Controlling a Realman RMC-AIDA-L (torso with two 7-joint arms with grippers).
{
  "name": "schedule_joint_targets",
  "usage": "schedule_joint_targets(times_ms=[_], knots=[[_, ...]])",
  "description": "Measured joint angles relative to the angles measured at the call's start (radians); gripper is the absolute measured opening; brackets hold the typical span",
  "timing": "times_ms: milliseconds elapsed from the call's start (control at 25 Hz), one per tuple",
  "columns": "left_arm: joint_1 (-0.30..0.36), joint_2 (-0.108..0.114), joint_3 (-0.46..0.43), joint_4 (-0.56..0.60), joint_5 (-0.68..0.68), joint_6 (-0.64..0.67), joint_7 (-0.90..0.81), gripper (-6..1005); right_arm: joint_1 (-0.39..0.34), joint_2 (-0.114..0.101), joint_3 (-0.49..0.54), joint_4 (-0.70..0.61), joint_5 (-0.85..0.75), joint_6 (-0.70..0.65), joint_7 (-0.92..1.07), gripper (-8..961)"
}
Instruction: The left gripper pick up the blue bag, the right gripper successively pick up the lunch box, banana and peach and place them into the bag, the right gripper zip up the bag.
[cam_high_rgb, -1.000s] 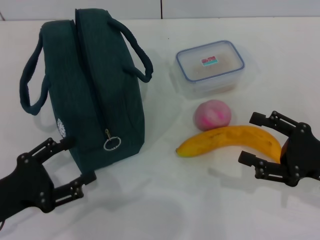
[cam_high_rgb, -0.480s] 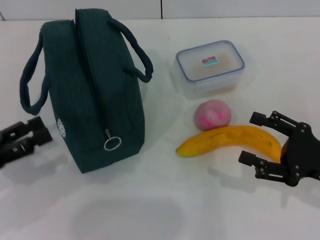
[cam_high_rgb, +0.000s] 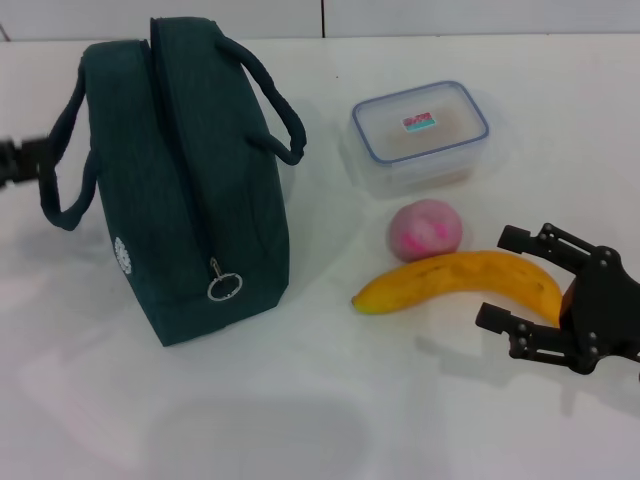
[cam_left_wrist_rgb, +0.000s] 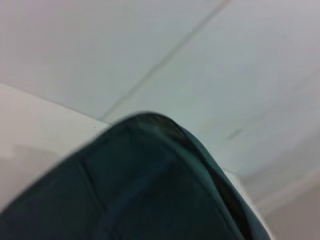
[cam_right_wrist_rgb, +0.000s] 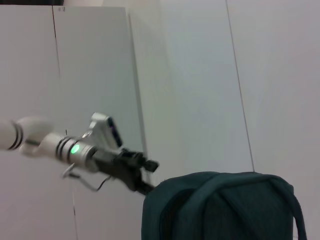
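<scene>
The blue bag (cam_high_rgb: 180, 180) lies zipped on the white table, ring zipper pull (cam_high_rgb: 224, 287) at its near end; it also fills the left wrist view (cam_left_wrist_rgb: 150, 190). My left gripper (cam_high_rgb: 22, 160) is at the far left edge, next to the bag's left handle (cam_high_rgb: 62, 170), holding nothing. The right wrist view shows the left gripper (cam_right_wrist_rgb: 145, 175) open beside the bag (cam_right_wrist_rgb: 220, 210). The lunch box (cam_high_rgb: 420, 135) sits back right, the peach (cam_high_rgb: 426, 230) in front of it, and the banana (cam_high_rgb: 440, 280) nearer still. My right gripper (cam_high_rgb: 495, 277) stands open at the banana's right end.
A white wall with panel seams (cam_right_wrist_rgb: 240, 90) rises behind the table. The bag's right handle (cam_high_rgb: 275, 110) arches toward the lunch box. Bare tabletop (cam_high_rgb: 300, 400) lies in front of the bag and the fruit.
My left gripper has moved from the bag's near left corner back along its left side to the handle. The right arm and all objects have stayed put.
</scene>
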Motion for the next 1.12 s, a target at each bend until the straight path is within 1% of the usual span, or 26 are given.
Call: schedule_joint_targets(times_ms=[120, 160, 240, 320, 360, 400, 440, 520, 600, 640, 800, 920, 1120], knots=[[-0.069, 0.023, 0.001, 0.103, 0.095, -0.012, -0.175, 881, 0.000, 0.000, 0.000, 0.000, 0.000, 0.000, 0.000, 855], [-0.086, 0.027, 0.003, 0.125, 0.121, -0.012, -0.210, 881, 0.000, 0.000, -0.001, 0.000, 0.000, 0.000, 0.000, 855], [-0.147, 0.036, 0.006, 0.178, 0.222, -0.010, -0.327, 879, 0.001, 0.000, -0.001, 0.000, 0.000, 0.000, 0.000, 854], [-0.198, 0.042, 0.015, 0.200, 0.301, -0.004, -0.394, 877, 0.001, 0.000, -0.001, 0.000, 0.000, 0.000, 0.001, 853], [-0.237, 0.049, 0.032, 0.207, 0.347, 0.001, -0.432, 876, 0.002, 0.000, -0.001, 0.000, 0.000, 0.000, 0.001, 853], [-0.260, 0.056, 0.058, 0.208, 0.380, 0.005, -0.452, 876, 0.002, 0.000, -0.001, 0.000, 0.000, 0.000, 0.001, 852], [-0.291, 0.062, 0.100, 0.210, 0.410, 0.007, -0.477, 875, 0.002, 0.000, -0.001, 0.000, 0.000, 0.000, 0.001, 852], [-0.321, 0.064, 0.158, 0.210, 0.440, 0.009, -0.502, 873, 0.004, 0.000, -0.001, 0.000, 0.000, 0.001, 0.001, 851], [-0.341, 0.059, 0.177, 0.211, 0.451, 0.008, -0.511, 871, 0.009, 0.000, -0.001, 0.000, 0.000, 0.002, 0.002, 850], [-0.358, 0.052, 0.182, 0.209, 0.455, 0.008, -0.514, 870, 0.009, 0.000, -0.001, 0.000, 0.000, 0.003, 0.002, 850], [-0.373, 0.044, 0.183, 0.205, 0.455, 0.008, -0.519, 866, 0.011, 0.000, -0.002, 0.001, 0.000, 0.003, 0.002, 848], [-0.381, 0.044, 0.183, 0.207, 0.446, 0.010, -0.531, 864, 0.011, 0.000, -0.002, 0.001, 0.000, 0.004, 0.002, 846], [-0.393, 0.052, 0.184, 0.211, 0.442, 0.019, -0.549, 859, 0.011, 0.000, -0.002, 0.002, 0.000, 0.006, 0.002, 844]])
